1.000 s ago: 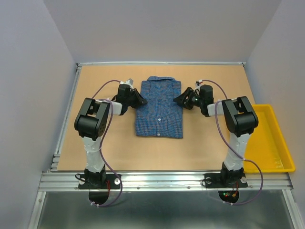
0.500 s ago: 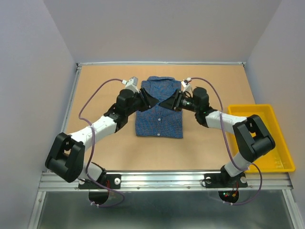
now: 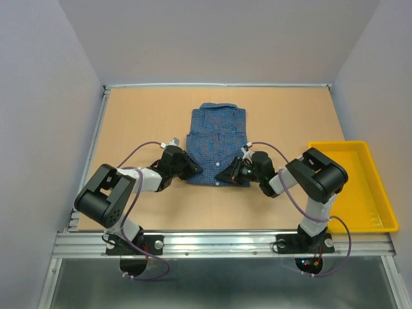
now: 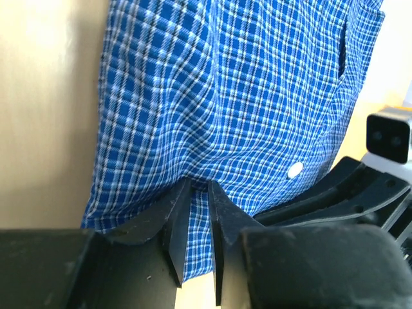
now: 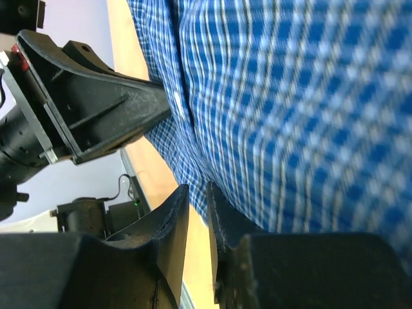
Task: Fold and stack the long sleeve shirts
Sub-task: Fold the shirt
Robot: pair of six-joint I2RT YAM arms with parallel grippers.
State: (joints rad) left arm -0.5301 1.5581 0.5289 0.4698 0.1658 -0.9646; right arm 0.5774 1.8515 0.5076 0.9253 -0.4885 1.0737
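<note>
L gripper (image 3: 196,172), R gripper (image 3: 223,177) pinch shirt (image 3: 217,135) hem, corners visible

There is one shirt (image 3: 217,145) on one table (image 3: 148,122). One yellow tray (image 3: 360,187) sits at the right. There are two grippers, the left gripper (image 3: 195,171) and the right gripper (image 3: 221,177), each with two fingers. The left wrist view shows one white button (image 4: 295,170).

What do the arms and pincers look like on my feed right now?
The left arm and right arm have white links, bulky black joint housings and looping purple cables. The left pincer and right pincer each have two black tapered fingers.
</note>
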